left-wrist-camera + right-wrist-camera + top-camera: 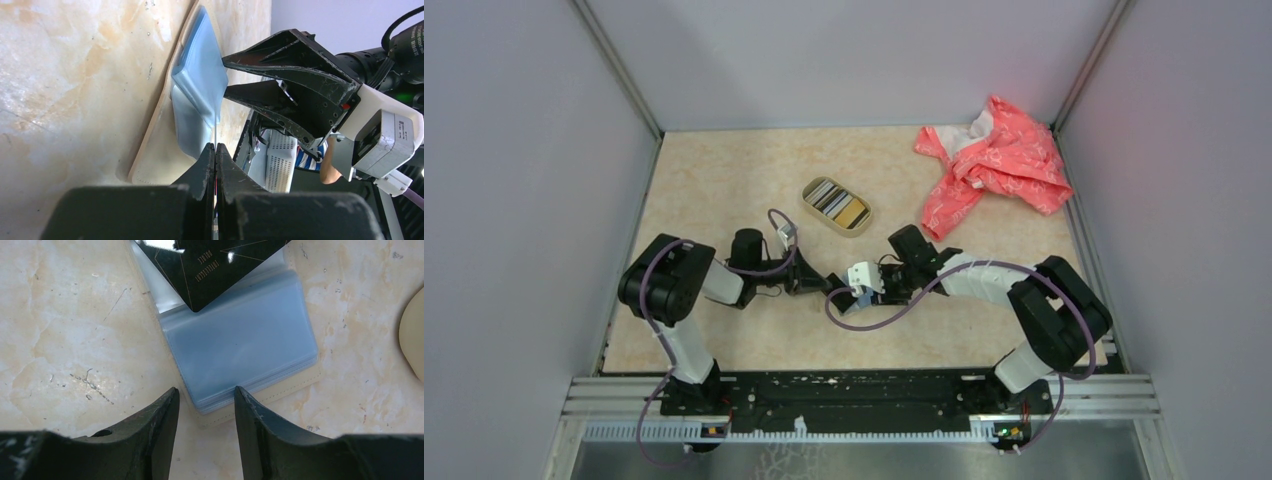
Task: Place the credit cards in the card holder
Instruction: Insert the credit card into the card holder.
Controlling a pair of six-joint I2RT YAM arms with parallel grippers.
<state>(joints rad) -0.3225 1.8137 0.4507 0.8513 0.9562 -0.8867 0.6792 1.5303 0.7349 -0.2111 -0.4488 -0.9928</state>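
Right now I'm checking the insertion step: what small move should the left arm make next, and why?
Probably ease the left gripper forward, sliding the black gold-lettered plastic card into the clear blue sleeves of the open beige card holder. The card's corner overlaps them, and the open right gripper sits at their edge.

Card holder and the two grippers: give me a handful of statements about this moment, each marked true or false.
1. The left gripper is shut on a black card. True.
2. The card holder lies folded shut. False: it lies open, with its clear sleeves showing.
3. The right gripper has its jaws apart. True.
4. The oval dish is empty. False: several cards lie in it.
5. The pink cloth lies at the near left. False: it lies at the far right corner.
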